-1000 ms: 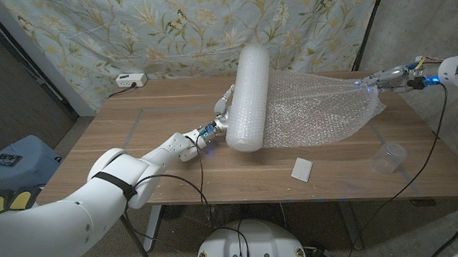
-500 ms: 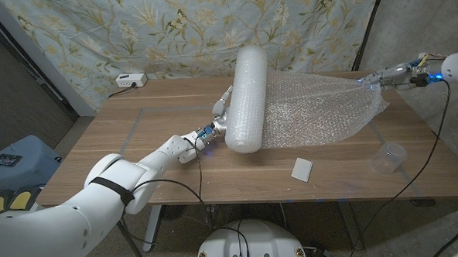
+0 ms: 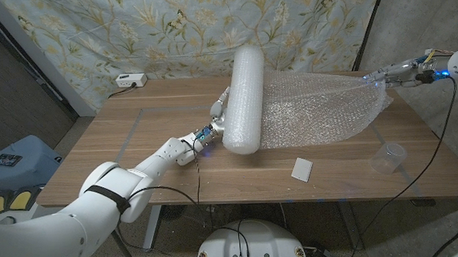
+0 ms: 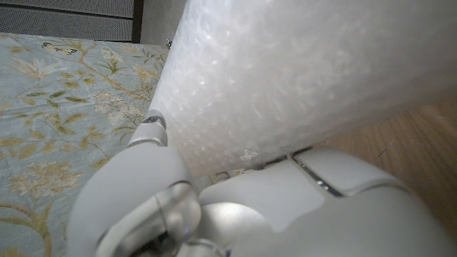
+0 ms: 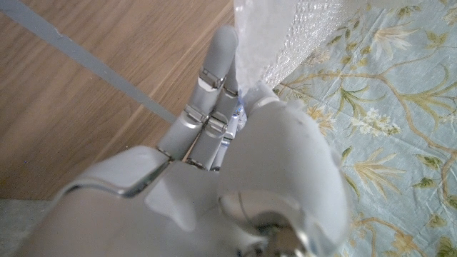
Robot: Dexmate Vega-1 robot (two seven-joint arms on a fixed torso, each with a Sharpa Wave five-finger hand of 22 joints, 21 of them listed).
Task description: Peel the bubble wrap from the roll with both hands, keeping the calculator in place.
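Head view has us mid-peel: our left hand (image 3: 218, 117) is pressed against the side of the bubble wrap roll (image 3: 241, 97), fingers open rather than wrapped onto it, and the left wrist view backs that up with the roll sitting right against the palm. Our right hand (image 3: 388, 74) is way out near the far right corner of the table (image 3: 129, 140), pinching the free end of the sheet (image 3: 321, 109), which hangs stretched between roll and hand. Right wrist view shows the film caught between fingers (image 5: 214, 78) and thumb.

The small flat whitish thing near the front edge, which we take to be the calculator (image 3: 302, 169), sits just beside the sagging lower edge of the sheet. That's the worry. If the sheet droops or swings forward as we pull, it could drag across the calculator and nudge it. A clear plastic cup (image 3: 388, 158) to its right is also near the sheet's corner and looks easy to tip.

Other risks, as we judge it: the roll is only braced from one side, so a hard tug could roll it off our left hand, and a thin pinch on slippery film could let go.
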